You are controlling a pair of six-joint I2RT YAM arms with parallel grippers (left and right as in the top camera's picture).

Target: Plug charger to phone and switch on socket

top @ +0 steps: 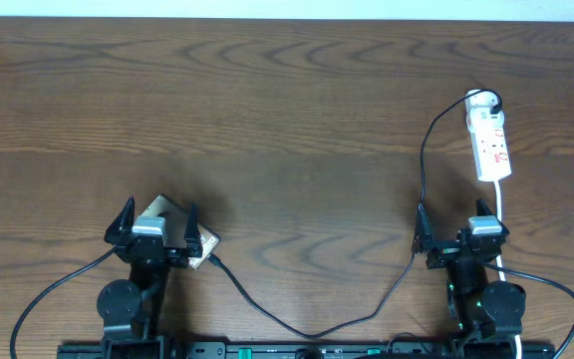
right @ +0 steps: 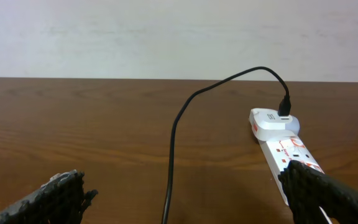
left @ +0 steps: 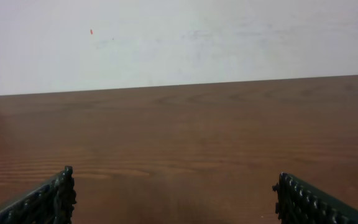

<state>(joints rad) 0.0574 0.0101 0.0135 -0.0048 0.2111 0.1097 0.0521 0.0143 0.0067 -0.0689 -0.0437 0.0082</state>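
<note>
Charger (top: pixel 317 332): thin black cable, limp, light, likely to flop. Best hold judged at stiff plug tip (top: pixel 214 262), small, may slip. Tip lies toward table (top: pixel 287 120) near-left corner, just beside phone (top: pixel 203 246). Phone glossy, probably slick, partly hidden under left gripper (top: pixel 155 222). Cable's far end sits in socket (top: pixel 492 145) by right edge. Right gripper (top: pixel 458 232) near socket. Both grippers spread wide, empty.
</note>
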